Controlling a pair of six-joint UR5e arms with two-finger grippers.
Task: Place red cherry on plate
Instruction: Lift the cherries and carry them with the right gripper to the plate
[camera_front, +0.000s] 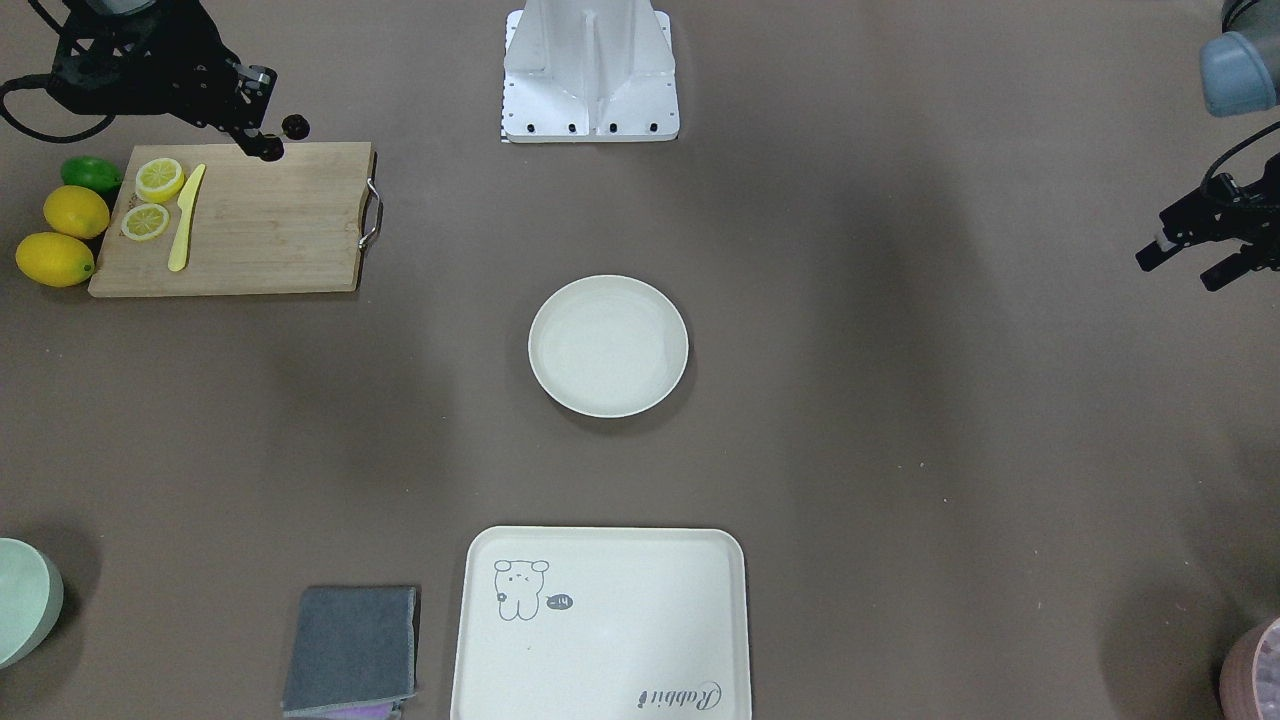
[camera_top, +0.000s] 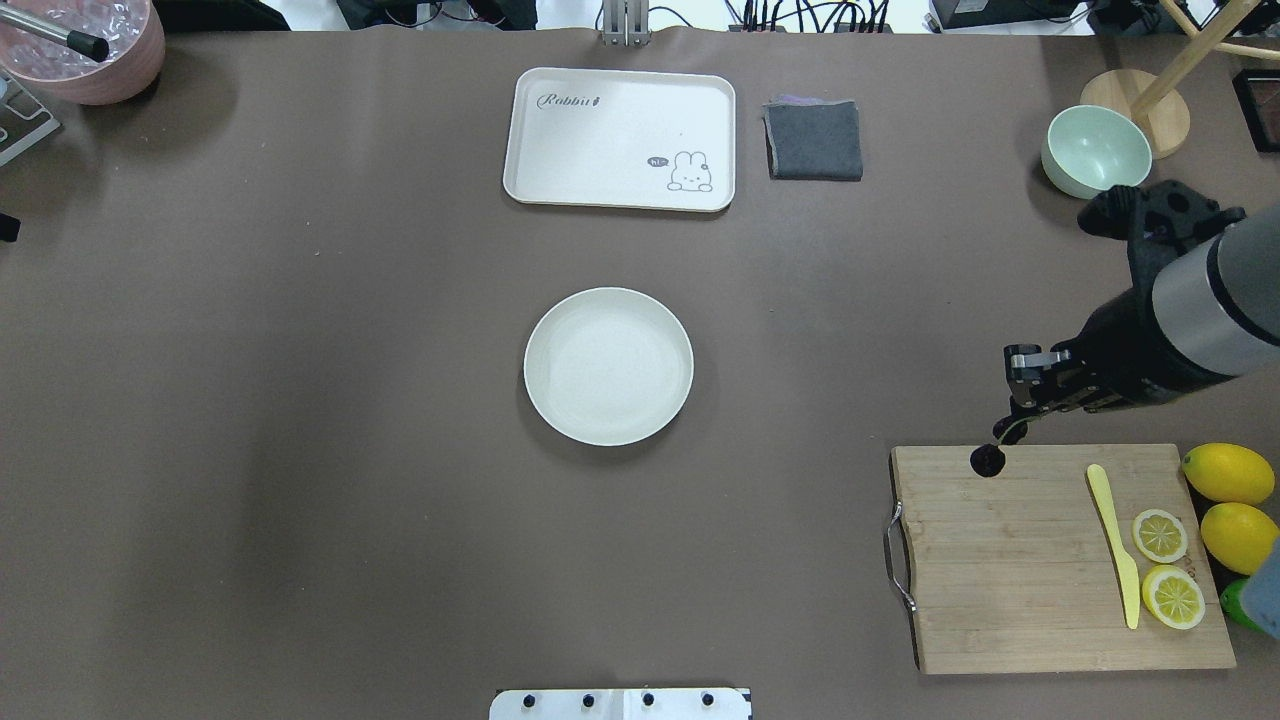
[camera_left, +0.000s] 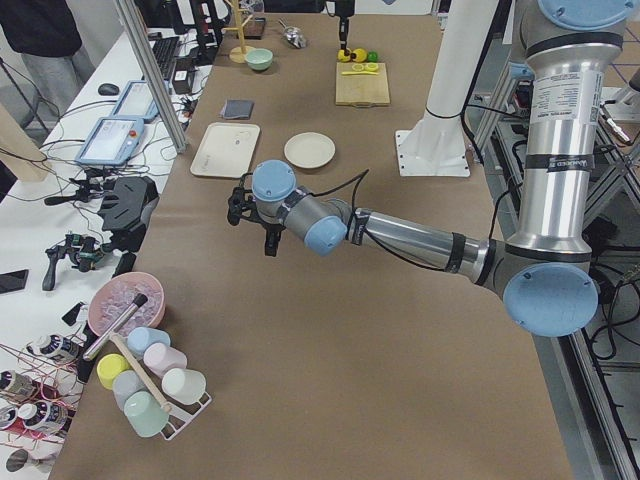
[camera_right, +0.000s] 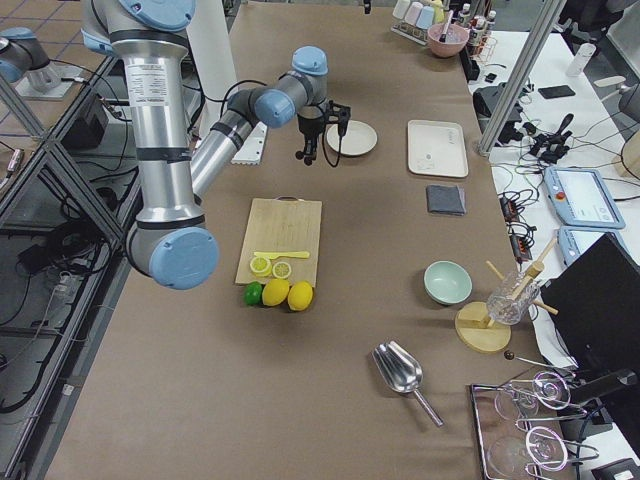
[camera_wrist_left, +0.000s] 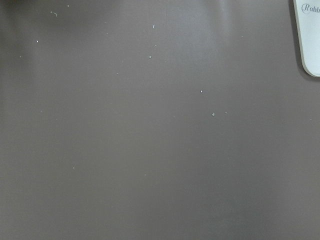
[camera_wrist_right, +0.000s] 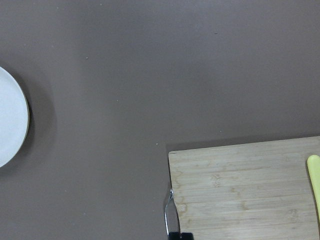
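Note:
The red cherry (camera_top: 988, 460), two tiny dark fruits on thin pale stems, hangs just over the far left corner of the wooden cutting board (camera_top: 1040, 560). My right gripper (camera_top: 1008, 424) is shut on its stems. The front view shows the same cherry (camera_front: 295, 127) beside that gripper (camera_front: 262, 143). The plate (camera_top: 608, 366) is round, cream and bare, at the table's middle, well to the left of the cherry; its edge (camera_wrist_right: 11, 125) shows in the right wrist view. My left gripper (camera_front: 1183, 268) hovers open at the table's far left side, holding nothing.
On the cutting board lie two lemon slices (camera_top: 1160, 535) and a yellow knife (camera_top: 1115, 545); whole lemons (camera_top: 1228, 472) sit beside it. A rabbit tray (camera_top: 620, 138), grey cloth (camera_top: 813, 140) and mint bowl (camera_top: 1095, 150) stand along the far side. A pink bowl (camera_top: 90, 50) is far left.

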